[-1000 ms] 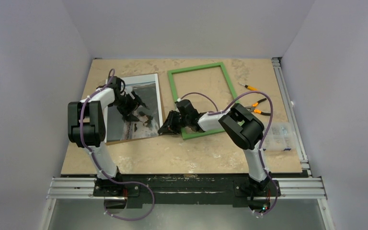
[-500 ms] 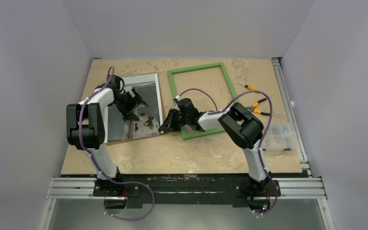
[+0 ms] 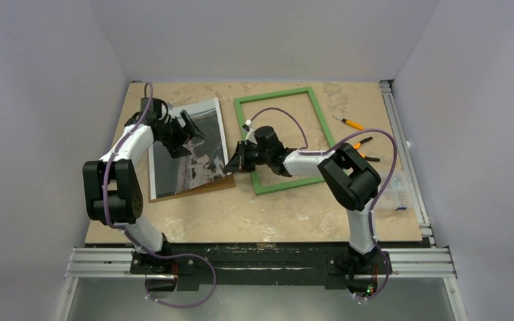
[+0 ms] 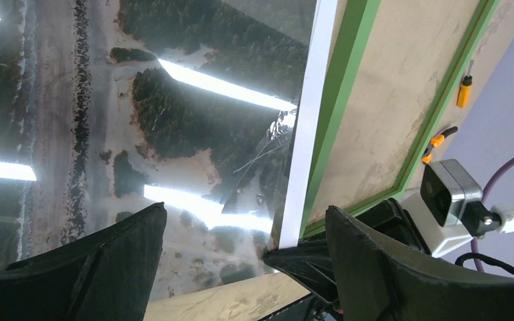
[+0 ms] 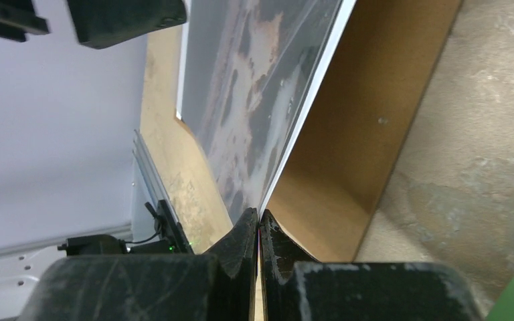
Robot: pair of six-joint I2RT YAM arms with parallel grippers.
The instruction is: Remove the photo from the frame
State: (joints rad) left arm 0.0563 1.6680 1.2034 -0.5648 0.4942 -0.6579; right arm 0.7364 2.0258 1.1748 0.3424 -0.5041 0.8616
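**Overhead view, task nearly complete.** The photo (image 3: 182,164) lies at left-centre of the view, wholly outside the frame (image 3: 272,94). Its right margin sits just beside the frame's left rail. The frame lies flat at centre, and bare desk (image 3: 274,214) shows through its opening, so the separation itself looks done. A brown backing shows along the photo's lower edge, and the sheet appears tilted rather than flat on the desk.

**Right gripper** (image 3: 230,166): jaws clenched on the photo's lower right edge. In the right wrist view the right gripper (image 5: 259,217) pinches the thin white margin of the photo (image 5: 254,100), with brown board to the right of the print.

**Left gripper** (image 3: 186,134): jaws released and spread wide above the upper part of the print, grasping nothing. In the left wrist view the left gripper (image 4: 241,210) straddles the glossy photo (image 4: 174,120). The frame (image 4: 348,100) runs beside the white margin.

**Remaining, as judged:** lay the photo down clear of the frame and let go.

**Also on the desk, at right:** pliers (image 3: 360,148), a screwdriver (image 3: 348,122) and a clear plastic box (image 3: 391,190), all well apart from the photo.
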